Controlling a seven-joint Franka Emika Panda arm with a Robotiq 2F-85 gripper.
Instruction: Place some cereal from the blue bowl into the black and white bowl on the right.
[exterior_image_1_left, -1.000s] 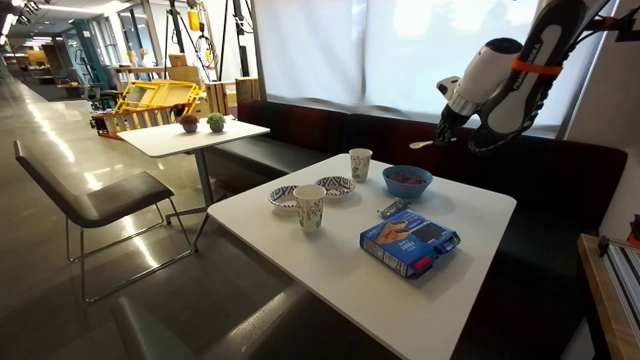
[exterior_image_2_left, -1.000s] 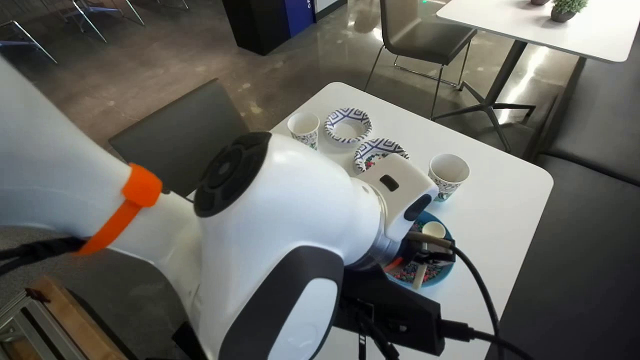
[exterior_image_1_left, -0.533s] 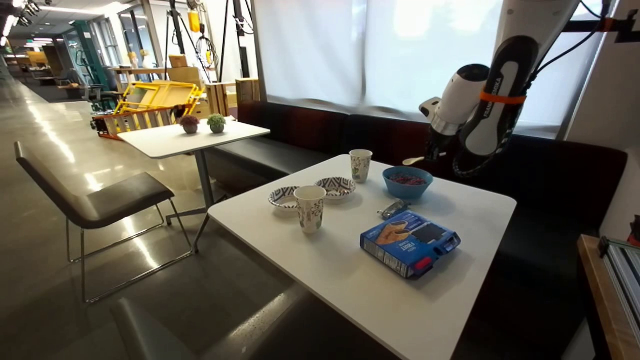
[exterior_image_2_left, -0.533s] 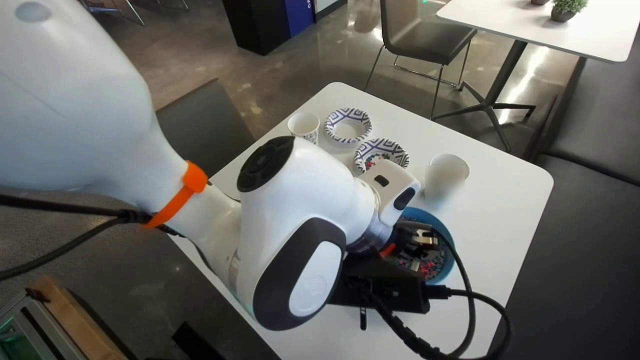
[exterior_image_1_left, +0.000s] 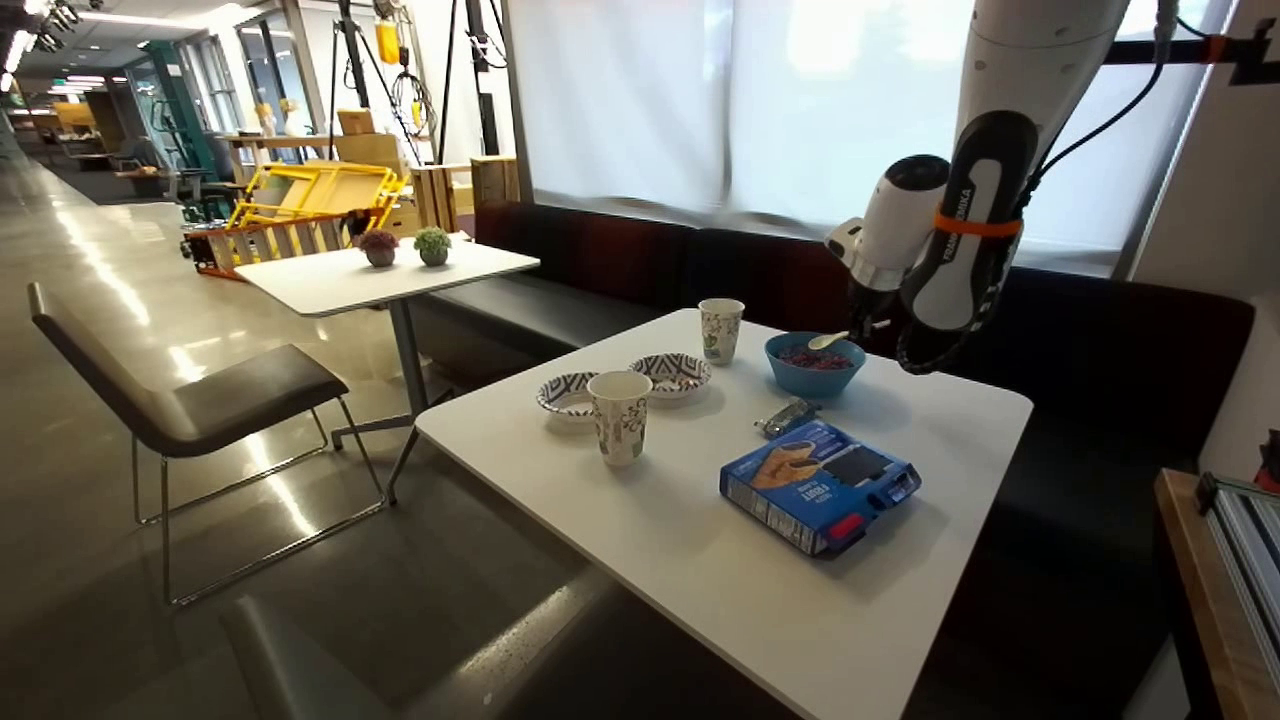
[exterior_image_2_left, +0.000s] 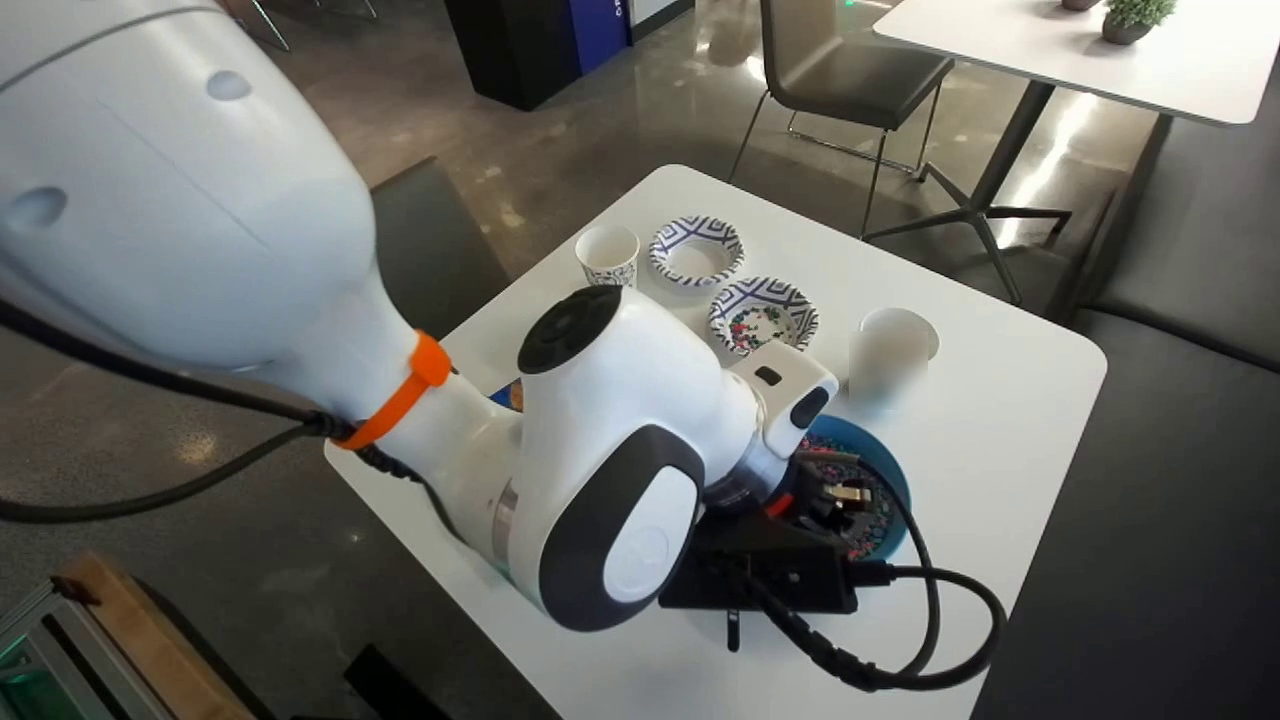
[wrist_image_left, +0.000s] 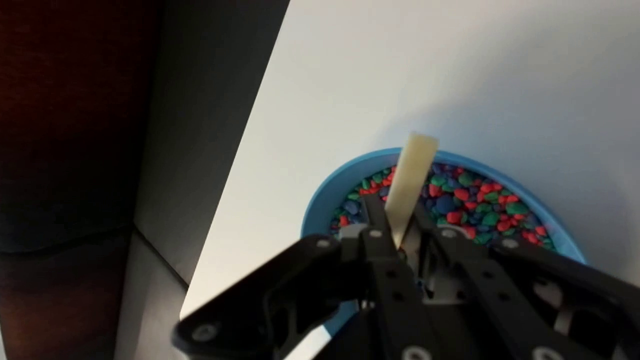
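The white table carries the blue bowl; your gripper is clamped on the spoon, probably light and stiff, best held mid-handle.

A glossy white robot arm wears an orange strap that splits its FRANKA EMIKA lettering. Black cables run to the strap; beyond it come a round black cap, a silver collar and a black gripper studded with pale screws.

Blue bowl, red-green-blue cereal
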